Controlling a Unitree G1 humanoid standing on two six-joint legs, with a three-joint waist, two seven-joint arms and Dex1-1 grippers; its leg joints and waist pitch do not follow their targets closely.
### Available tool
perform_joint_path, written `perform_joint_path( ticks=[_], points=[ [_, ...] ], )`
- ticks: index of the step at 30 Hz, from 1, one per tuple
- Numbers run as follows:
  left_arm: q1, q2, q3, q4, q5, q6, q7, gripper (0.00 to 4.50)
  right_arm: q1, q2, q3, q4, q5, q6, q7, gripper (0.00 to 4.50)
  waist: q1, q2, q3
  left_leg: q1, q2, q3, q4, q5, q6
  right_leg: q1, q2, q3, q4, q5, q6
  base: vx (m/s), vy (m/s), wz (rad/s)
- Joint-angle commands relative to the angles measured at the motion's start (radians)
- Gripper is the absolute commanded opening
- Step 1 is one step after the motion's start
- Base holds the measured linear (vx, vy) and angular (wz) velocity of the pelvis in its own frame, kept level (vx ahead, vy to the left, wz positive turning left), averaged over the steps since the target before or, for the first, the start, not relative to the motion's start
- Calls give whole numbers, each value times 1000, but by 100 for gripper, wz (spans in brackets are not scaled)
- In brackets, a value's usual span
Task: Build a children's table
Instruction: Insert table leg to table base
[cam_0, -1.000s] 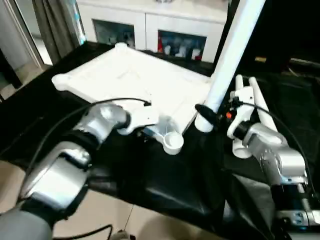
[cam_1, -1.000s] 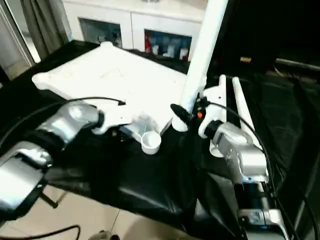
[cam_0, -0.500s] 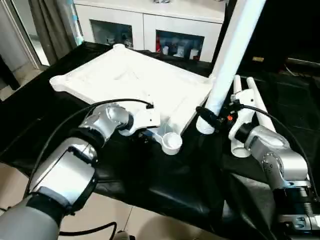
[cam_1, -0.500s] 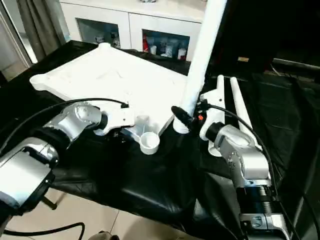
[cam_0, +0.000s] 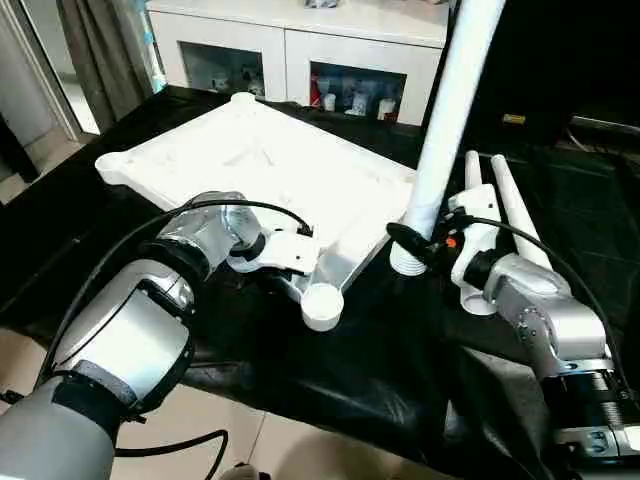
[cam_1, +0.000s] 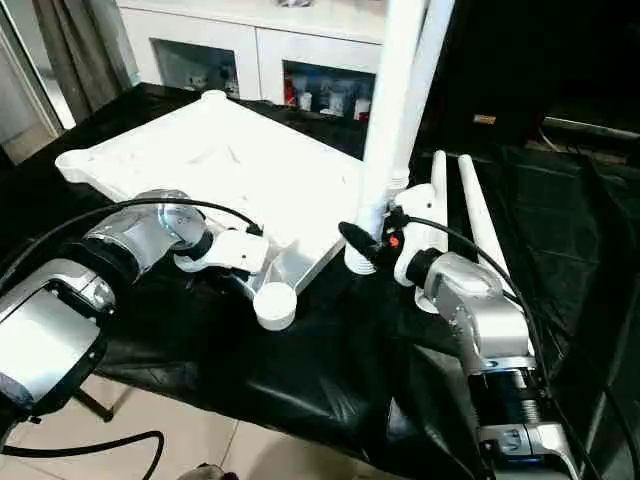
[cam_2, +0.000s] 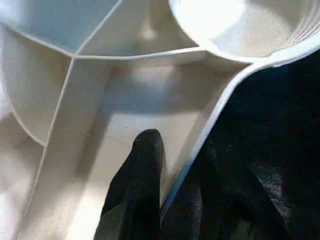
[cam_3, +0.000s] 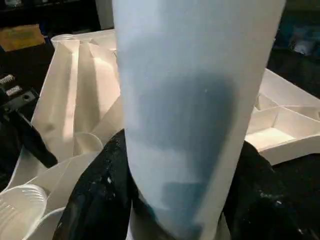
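The left gripper (cam_2: 165, 200) pinches the tabletop (cam_0: 260, 165) rim beside its corner socket (cam_0: 322, 303), one finger inside the ribs. The right gripper (cam_3: 175, 190) clamps an upright leg (cam_0: 445, 130), spare legs (cam_0: 505, 205) lying just behind.

You have a table draped in a black cloth (cam_0: 330, 380) that wrinkles and sags over the near edge. On it lies the white tabletop (cam_0: 270, 175), underside up, its ribs and round corner sockets (cam_0: 322, 303) showing; it covers the far-left part of the cloth, with one corner socket at the near edge closest to you. To the right of it, spare white legs (cam_0: 510, 215) lie side by side on the cloth, running from near to far, close to the tabletop's right edge but apart from it. The cloth to the far right stays bare and dark.
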Motion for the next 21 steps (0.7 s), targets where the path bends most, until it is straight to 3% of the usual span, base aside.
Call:
perform_joint_path(
  ticks=[1, 3, 7, 11, 12, 14, 16, 17, 21],
  points=[
    [43, -8, 20, 40, -17, 46, 7, 91, -7, -8, -9, -2, -12, -18, 1, 193, 5, -5, -77, 24, 38, -23, -63, -196, 27, 57, -78, 45, -70, -126, -261, 0, 0, 0],
    [55, -43, 110, 40, -100, 128, 44, 86, 3, 7, -29, 0, 3, -9, -10, 193, 7, -6, -75, 24, 36, -23, -63, -200, 32, 56, -78, 44, -73, -148, -262, 0, 0, 0],
    [79, -75, 163, 33, -142, 220, 57, 76, 8, 24, -47, 4, 21, 0, -37, 193, 8, -3, -77, 21, 35, -23, -62, -198, 41, 56, -80, 43, -77, -185, -253, 0, 0, 0],
    [110, -98, 193, 16, -155, 283, 105, 67, 10, 37, -60, 11, 26, 6, -60, 193, 5, -13, -75, 19, 32, -23, -63, -206, 43, 57, -79, 40, -84, -240, -230, 0, 0, 0],
    [122, -104, 206, 7, -162, 283, 119, 64, 10, 41, -62, 12, 24, 8, -66, 193, 5, -10, -73, 18, 31, -24, -63, -209, 44, 56, -79, 39, -87, -267, -220, 0, 0, 0],
    [158, -123, 251, -33, -198, 241, 146, 56, 11, 50, -65, 18, 18, 13, -81, 192, 4, -13, -68, 20, 28, -25, -65, -229, 42, 54, -78, 35, -97, -336, -199, 0, 0, 0],
    [171, -128, 265, -51, -212, 214, 146, 50, 10, 52, -66, 21, 17, 14, -86, 192, 5, -9, -68, 30, 31, -26, -67, -258, 37, 46, -79, 36, -106, -395, -181, 0, 0, 0],
    [197, -128, 275, -82, -228, 149, 130, 46, 11, 57, -65, 25, 15, 14, -92, 191, 5, -15, -68, 33, 33, -26, -70, -268, 34, 45, -77, 36, -106, -401, -176, 0, 0, 0],
    [238, -107, 256, -137, -211, 29, 152, 15, 15, 62, -56, 31, 9, 10, -98, 191, 3, -11, -69, 36, 40, -29, -78, -305, 15, 40, -78, 40, -105, -373, -174, 0, 0, 0]
  ],
)
